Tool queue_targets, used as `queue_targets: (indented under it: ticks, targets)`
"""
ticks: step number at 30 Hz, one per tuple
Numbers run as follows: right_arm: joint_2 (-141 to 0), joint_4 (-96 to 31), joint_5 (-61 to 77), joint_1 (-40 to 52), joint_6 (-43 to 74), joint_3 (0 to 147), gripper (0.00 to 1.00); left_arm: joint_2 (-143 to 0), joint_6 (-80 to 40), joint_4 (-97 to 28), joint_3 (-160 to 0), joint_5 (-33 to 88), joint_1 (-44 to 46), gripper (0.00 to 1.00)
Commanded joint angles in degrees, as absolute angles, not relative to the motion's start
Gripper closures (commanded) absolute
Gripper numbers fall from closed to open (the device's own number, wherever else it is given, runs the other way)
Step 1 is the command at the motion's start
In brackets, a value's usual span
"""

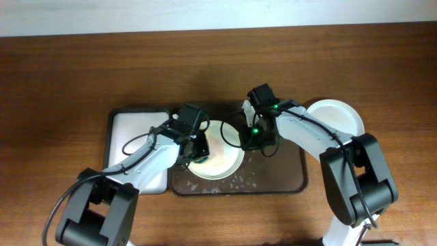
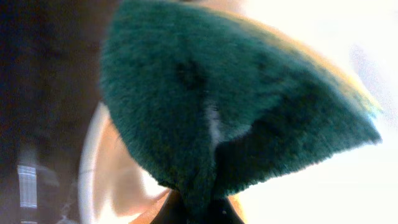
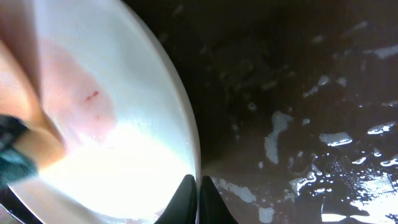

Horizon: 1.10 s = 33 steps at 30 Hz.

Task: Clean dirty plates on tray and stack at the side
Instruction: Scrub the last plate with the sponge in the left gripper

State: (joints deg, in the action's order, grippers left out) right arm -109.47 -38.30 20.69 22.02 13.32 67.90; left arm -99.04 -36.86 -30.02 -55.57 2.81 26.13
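Observation:
A white-pinkish plate (image 1: 220, 156) lies on the dark brown tray (image 1: 283, 181); a thin red sauce streak (image 3: 91, 95) shows on it in the right wrist view. My right gripper (image 1: 255, 140) is shut on this plate's right rim (image 3: 189, 155). My left gripper (image 1: 196, 152) is shut on a green and yellow sponge (image 2: 230, 106) that rests on the plate's left side (image 2: 118, 186). A second, white plate (image 1: 336, 117) sits on the table to the right of the tray.
A smaller black-rimmed white-lined tray (image 1: 133, 133) lies left of the brown tray. The brown tray's floor is wet with water spots (image 3: 323, 137). The wooden table (image 1: 68, 75) surrounds everything.

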Motion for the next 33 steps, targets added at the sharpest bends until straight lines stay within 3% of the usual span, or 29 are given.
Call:
queue_targets:
  ticks: [1, 6, 11, 18, 24, 33]
  targets:
    - [-110.0, -38.7, 18.8, 21.8, 13.2, 67.6, 0.96, -97.4, -33.3, -28.0, -56.1, -6.5, 25.3, 1.00]
    - [-110.0, -39.0, 18.8, 21.7, 13.2, 67.6, 0.96, -97.4, -27.5, -17.9, -56.1, 10.3, 25.5, 1.00]
    - [-110.0, -39.0, 18.8, 21.7, 13.2, 67.6, 0.96, -98.3, -34.8, -17.5, -56.0, 10.6, 25.7, 1.00]
    - [-110.0, -39.0, 18.8, 21.7, 13.2, 67.6, 0.96, -104.0, -35.2, -10.0, -56.0, 8.9, 30.9, 1.00]
    - [-110.0, -39.1, 18.8, 21.7, 13.2, 67.6, 0.96, -105.0, -36.6, -16.5, -56.1, -2.8, 30.9, 1.00]
    - [-110.0, -39.7, 18.8, 21.7, 13.2, 67.6, 0.96, -96.2, -24.4, -27.8, -56.2, -2.6, 29.4, 1.00]
